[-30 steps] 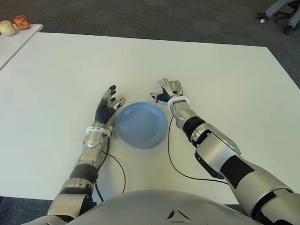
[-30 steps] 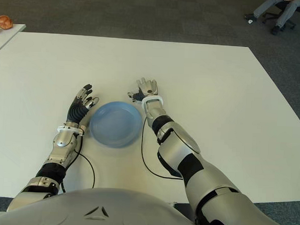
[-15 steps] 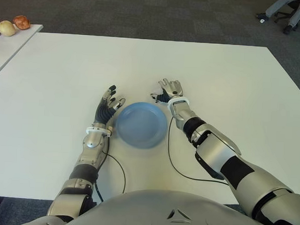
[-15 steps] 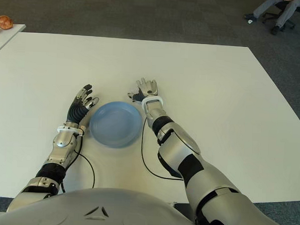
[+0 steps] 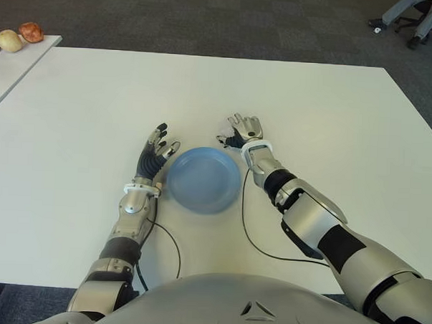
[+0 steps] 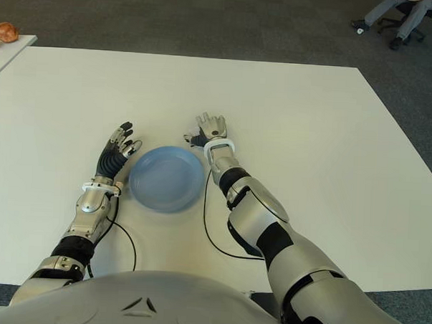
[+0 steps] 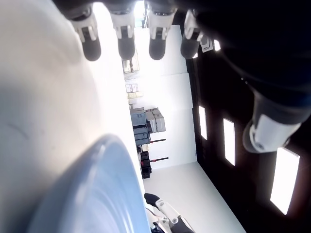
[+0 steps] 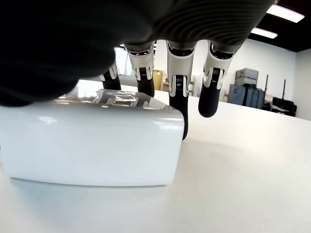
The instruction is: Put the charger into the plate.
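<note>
Right, nearest the robot sits the blue plate (image 5: 203,179), a little in from the table's (image 5: 333,110) near edge and roughly midway along it. The left hand (image 5: 156,151) shows just beside the plate's left rim, fingers stretched out and holding nothing; it's idle. Now the action: the right hand (image 5: 244,129) is just past the plate's far-right rim, and the wrist view puts the white charger (image 8: 92,141) directly under its palm, flat on the table, long side lying across the hand. The fingers (image 8: 178,92) hang straight down beyond the block, tips at the surface, not wrapped round it, so no grip yet. From the head views the charger is hidden beneath that hand. My read: the right hand is clearly the one for this; close across the short side, lift, then carry back toward the robot and slightly left into the plate.
</note>
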